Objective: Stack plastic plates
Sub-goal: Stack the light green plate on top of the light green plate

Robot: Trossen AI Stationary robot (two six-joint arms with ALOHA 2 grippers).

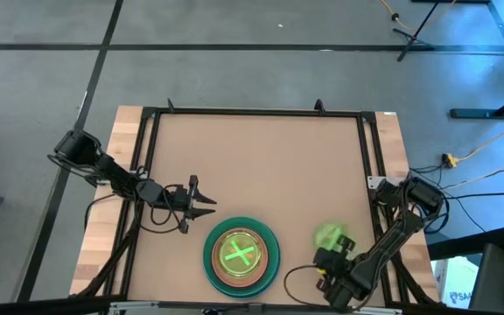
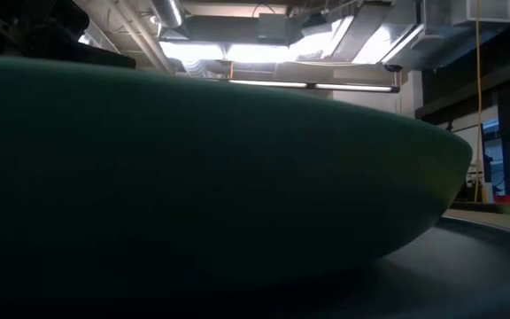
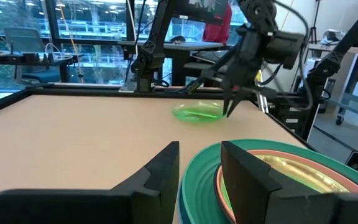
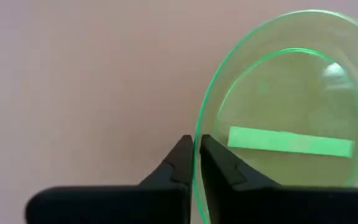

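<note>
A stack of plates (image 1: pixel 241 254) stands near the table's near edge: a blue plate at the bottom, a large dark green one on it, then a salmon one, and a translucent neon-green one marked with a cross on top. My left gripper (image 1: pixel 210 207) hovers open just left of the stack and touches nothing; the green rim lies beside its fingers in the left wrist view. Right of the stack, my right gripper (image 4: pixel 196 142) is shut on another small neon-green plate (image 1: pixel 329 234). The low view is filled by the dark green plate's rim (image 2: pixel 237 177). My right gripper pinches the neon-green plate by its rim (image 4: pixel 199 121), one finger inside the rim and one outside. The fingers come from above, pointing down. In the left wrist view the plate (image 3: pixel 197 113) sits tilted low over the table; whether its far edge rests there I cannot tell.
Bare brown tabletop (image 1: pixel 261 166) stretches toward the far edge inside a black frame (image 1: pixel 252 112). Cables trail beside both arms. Beyond the table the wrist view shows desks, stands and a person in red (image 3: pixel 219 18).
</note>
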